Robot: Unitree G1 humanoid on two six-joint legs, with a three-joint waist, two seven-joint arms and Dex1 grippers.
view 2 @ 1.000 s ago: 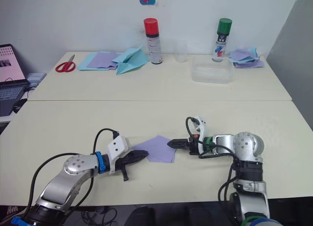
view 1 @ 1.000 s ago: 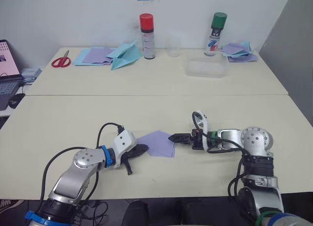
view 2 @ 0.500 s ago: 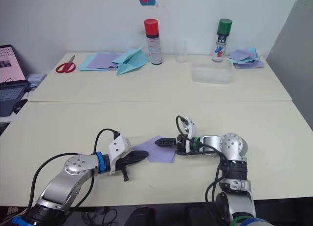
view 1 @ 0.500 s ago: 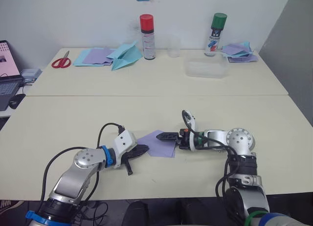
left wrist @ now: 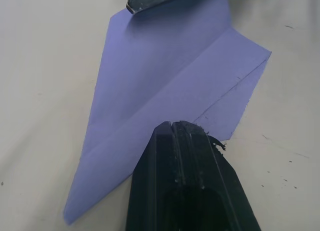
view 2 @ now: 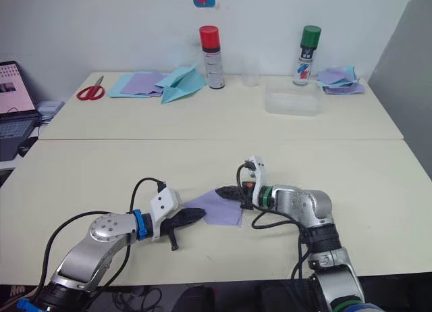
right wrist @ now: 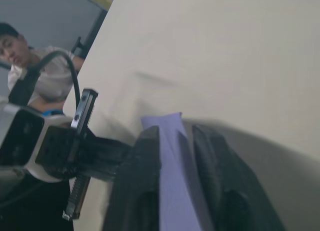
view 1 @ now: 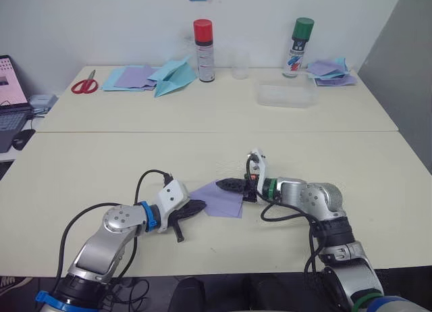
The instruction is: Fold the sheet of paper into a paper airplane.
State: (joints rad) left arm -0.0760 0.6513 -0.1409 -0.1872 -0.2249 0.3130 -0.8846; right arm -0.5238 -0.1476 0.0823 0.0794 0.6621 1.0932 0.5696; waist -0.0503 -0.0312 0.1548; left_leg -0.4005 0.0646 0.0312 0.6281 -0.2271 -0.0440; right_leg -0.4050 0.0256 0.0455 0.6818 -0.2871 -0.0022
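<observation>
Near the middle of the head camera's picture, a bit below center, the right claw [view 1: 228, 184] lies low over the far corner of the sheet of paper [view 1: 217, 198]. In its wrist view its two black fingers [right wrist: 142, 156] stand a little apart with purple paper showing between them. I cannot tell if they pinch the paper or just sit around its edge.

To the left of it, the left claw [view 1: 194, 206] has its fingers [left wrist: 182, 156] pressed tight together. Its tip rests on the near left edge of the sheet, like a finger holding it down.

The sheet lies flat on the bench [view 1: 101, 170], in the lower middle of the picture. It already has a long crease and a pointed end, so it looks partly folded.

I think the step is folding one side over. To do it well, the left claw should press down so the paper does not slide. The right claw should lift its corner slowly, bring it over the long crease, line up the edges, then press flat. If it pulls hard, the thin paper may tear or turn.
</observation>
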